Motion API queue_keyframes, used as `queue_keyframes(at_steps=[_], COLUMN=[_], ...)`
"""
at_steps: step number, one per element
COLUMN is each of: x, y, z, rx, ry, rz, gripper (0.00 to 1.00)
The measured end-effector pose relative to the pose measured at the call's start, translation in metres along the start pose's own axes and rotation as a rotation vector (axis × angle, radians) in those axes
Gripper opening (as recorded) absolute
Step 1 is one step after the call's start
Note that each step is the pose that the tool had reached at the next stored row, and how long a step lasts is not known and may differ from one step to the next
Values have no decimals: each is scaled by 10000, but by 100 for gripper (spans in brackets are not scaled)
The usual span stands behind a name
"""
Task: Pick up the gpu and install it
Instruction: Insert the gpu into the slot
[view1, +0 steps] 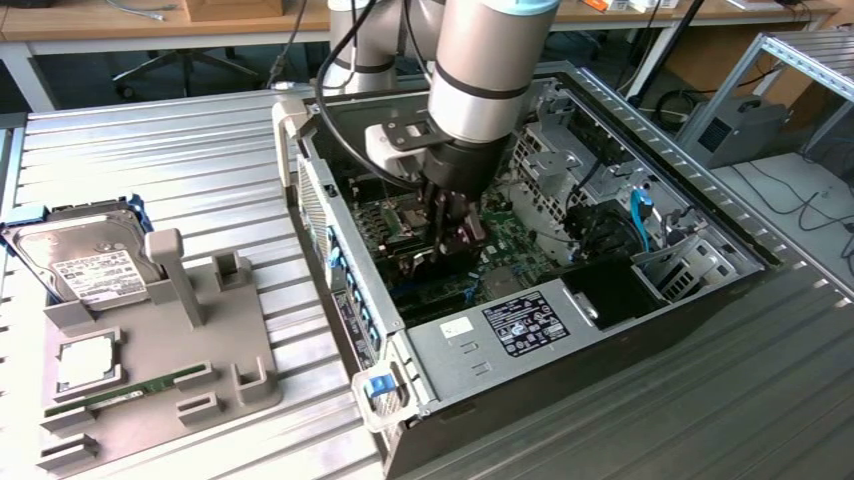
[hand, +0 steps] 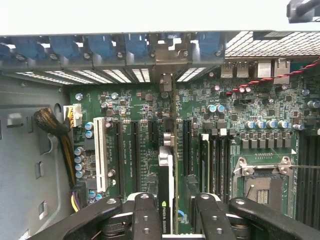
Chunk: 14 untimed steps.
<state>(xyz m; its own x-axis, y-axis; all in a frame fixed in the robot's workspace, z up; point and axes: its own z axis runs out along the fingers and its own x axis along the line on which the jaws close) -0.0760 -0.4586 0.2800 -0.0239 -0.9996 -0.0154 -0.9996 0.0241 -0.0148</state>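
We see an open desktop computer case (view1: 694, 300) lying on its side on a ribbed metal table (view1: 174, 170), with the robot arm (view1: 487, 60) reaching straight down into it. In the exterior view the gripper (view1: 454, 235) is low inside the case, just above the green motherboard (view1: 501, 235).

From the wrist view we look down along the black fingers (hand: 145, 217), which are partly open around the gpu (hand: 166, 190). The card stands on edge between them (we see it almost edge-on, a thin dark strip with a small green logo near the fingers). Its lower edge runs along the motherboard (hand: 235, 107) among the long black expansion slots (hand: 135, 150), but we cannot tell whether it is fully seated in one. The card's far end points toward the row of blue slot clips (hand: 102, 47) at the case's rear wall. An empty CPU socket (hand: 262, 185) with its metal frame lies to one side of the card, and a white slot (hand: 100, 155) lies to the other.

At the exterior view's left, well apart from the case, a grey holder tray (view1: 240, 350) rests on the table. A silver hard drive (view1: 87, 260) with a white label, a CPU chip (view1: 87, 362) and a slim green RAM stick (view1: 134, 390) sit on it.
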Motion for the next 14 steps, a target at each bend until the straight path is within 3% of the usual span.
queue_keyframes(at_steps=[14], x=[-12], y=[3], z=[49], rx=[0], ry=[0], rz=[1], gripper=[35])
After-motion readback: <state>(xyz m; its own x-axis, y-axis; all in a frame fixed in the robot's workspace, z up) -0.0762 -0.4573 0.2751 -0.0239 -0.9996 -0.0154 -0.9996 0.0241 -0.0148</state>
